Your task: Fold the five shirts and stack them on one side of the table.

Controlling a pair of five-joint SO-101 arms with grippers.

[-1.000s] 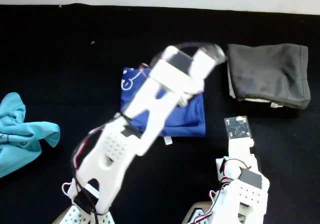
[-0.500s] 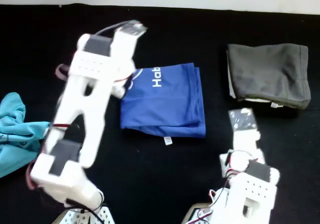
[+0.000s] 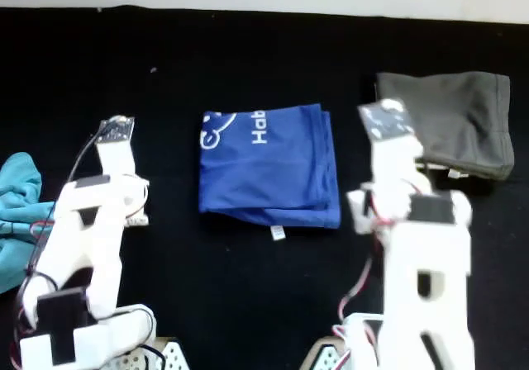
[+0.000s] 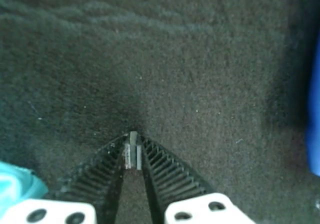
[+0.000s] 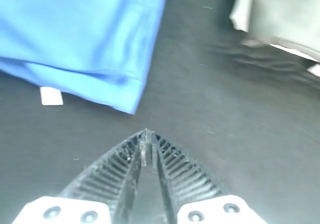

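Lying folded mid-table, blue shirt (image 3: pixel 269 168); grey shirt (image 3: pixel 446 122) folded far right, teal shirt (image 3: pixel 21 213) crumpled at left edge. Either side of the blue one, left gripper (image 4: pixel 133 145) and right gripper (image 5: pixel 146 143) clenched, empty, over black table (image 3: pixel 165 64).

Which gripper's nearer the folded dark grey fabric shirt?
Right. The right gripper is over black tablecloth between the dark grey shirt and the folded blue shirt; the left gripper is past the blue shirt, by the crumpled teal shirt.
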